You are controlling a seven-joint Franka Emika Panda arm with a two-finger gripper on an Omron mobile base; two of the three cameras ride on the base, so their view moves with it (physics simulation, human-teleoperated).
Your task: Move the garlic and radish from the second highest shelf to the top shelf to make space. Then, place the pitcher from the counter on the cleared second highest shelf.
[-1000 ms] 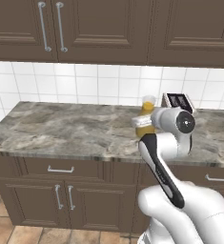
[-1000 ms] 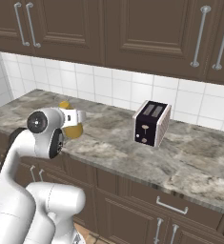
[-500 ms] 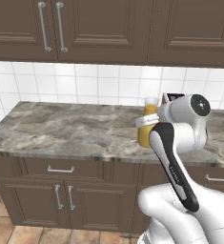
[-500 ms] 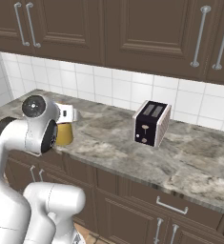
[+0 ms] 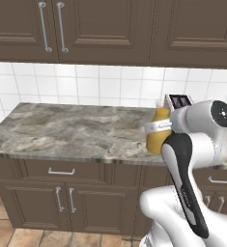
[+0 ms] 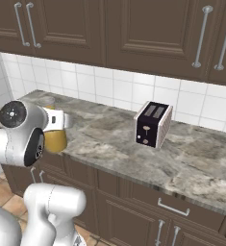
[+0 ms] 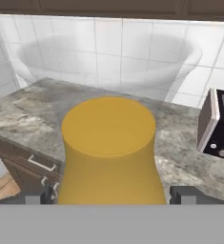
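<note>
The two-finger gripper (image 7: 108,194) is clamped on the orange-yellow jug, the pitcher (image 7: 108,152), its dark finger tips (image 7: 37,196) flanking the body low in the hand view. The jug hangs at centre right of the left base view, apparently lifted off the grey-brown marbled counter (image 5: 76,130), likely for carrying to the fridge shelf. The black-and-silver toaster (image 6: 153,124) stands behind it, apart.
</note>
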